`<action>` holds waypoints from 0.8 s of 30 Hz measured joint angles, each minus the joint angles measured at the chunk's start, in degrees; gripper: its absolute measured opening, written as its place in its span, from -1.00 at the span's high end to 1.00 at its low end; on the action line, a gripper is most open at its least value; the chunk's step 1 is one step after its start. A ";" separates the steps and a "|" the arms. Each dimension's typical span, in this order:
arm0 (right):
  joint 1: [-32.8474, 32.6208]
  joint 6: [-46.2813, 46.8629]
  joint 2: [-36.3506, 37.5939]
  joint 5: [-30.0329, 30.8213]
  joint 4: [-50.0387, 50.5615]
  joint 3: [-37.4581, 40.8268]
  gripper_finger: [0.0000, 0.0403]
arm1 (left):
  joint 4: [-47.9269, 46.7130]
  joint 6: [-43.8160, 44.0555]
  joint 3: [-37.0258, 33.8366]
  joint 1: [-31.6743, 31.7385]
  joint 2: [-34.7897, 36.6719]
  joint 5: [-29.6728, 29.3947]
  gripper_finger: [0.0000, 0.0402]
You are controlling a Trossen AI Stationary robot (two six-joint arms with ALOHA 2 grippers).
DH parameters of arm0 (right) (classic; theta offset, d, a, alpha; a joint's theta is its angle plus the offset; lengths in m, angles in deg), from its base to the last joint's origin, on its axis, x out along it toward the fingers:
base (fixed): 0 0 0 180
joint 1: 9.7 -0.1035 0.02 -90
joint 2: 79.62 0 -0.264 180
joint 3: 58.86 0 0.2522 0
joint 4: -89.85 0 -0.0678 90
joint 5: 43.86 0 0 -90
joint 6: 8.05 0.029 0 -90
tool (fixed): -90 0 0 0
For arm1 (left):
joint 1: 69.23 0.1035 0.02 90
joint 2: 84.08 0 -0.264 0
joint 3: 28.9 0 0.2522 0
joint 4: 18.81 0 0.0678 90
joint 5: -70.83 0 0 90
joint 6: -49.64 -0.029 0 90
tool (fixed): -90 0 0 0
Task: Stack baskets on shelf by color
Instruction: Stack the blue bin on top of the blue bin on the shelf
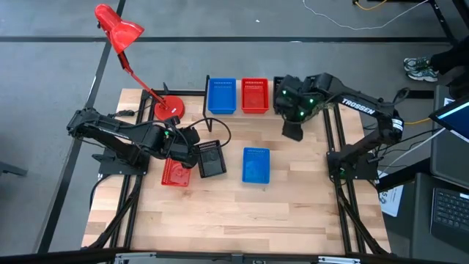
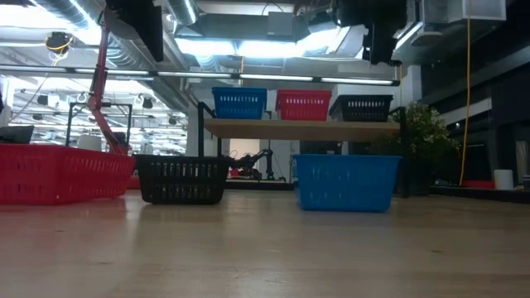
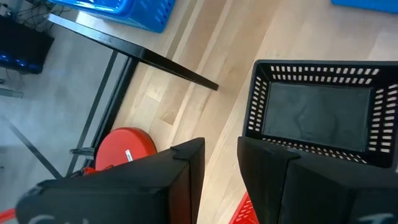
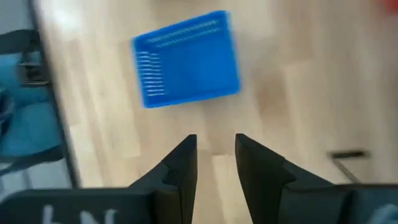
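Red mesh is showing at the far left of the counter (image 1: 242, 213), where a red basket (image 1: 174, 172) is sitting partly under the left hand (image 1: 192, 155), whose fingers (image 3: 186, 180) are standing a little apart with nothing between them. Just beside it to the right a black basket (image 1: 212, 159) is lying with its long axis running toward the shelf (image 2: 302, 128), slightly skewed. Farther right a loose blue basket (image 1: 256, 164) is resting alone in the middle of the counter, its long axis pointing toward the shelf as well. Along the back, the shelf is carrying a blue basket on the shelf (image 1: 222, 95), then a red basket on the shelf (image 1: 255, 95), then a black basket on the shelf (image 2: 363, 107), all side by side. Over the shelf's right end the right hand (image 1: 292, 130) is hanging, its fingers (image 4: 183, 168) parted and empty. A red desk lamp (image 1: 121, 33) is standing at the counter's back left corner.
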 joint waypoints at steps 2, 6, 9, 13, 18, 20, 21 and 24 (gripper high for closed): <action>-2.98 0.01 0.00 0.22 -1.01 0.02 0.46 | -0.02 0.19 0.00 0.00 0.00 1.15 0.56; -9.34 1.62 0.00 3.87 -8.10 2.74 0.46 | -0.13 0.80 0.00 0.00 0.00 4.18 0.56; -13.67 1.90 0.00 4.15 -15.19 7.37 0.46 | -2.04 2.70 0.00 0.00 0.00 10.23 0.56; -18.38 3.53 -0.02 2.80 -22.46 15.66 0.46 | -3.65 4.31 -2.46 -0.04 0.09 17.35 0.56; -22.04 7.10 -0.04 3.53 -35.30 26.03 0.46 | -3.47 6.35 -8.94 -0.26 0.04 17.57 0.56; -23.26 10.62 -0.04 7.06 -42.87 29.85 0.46 | -3.27 6.41 -10.90 -0.28 0.04 17.56 0.56; -23.91 12.08 -0.04 9.07 -45.90 31.61 0.46 | -2.81 6.63 -11.65 -0.27 0.04 17.35 0.56; -26.33 13.50 -0.04 13.02 -53.02 35.77 0.46 | -0.64 7.60 -13.34 -0.22 0.04 15.88 0.56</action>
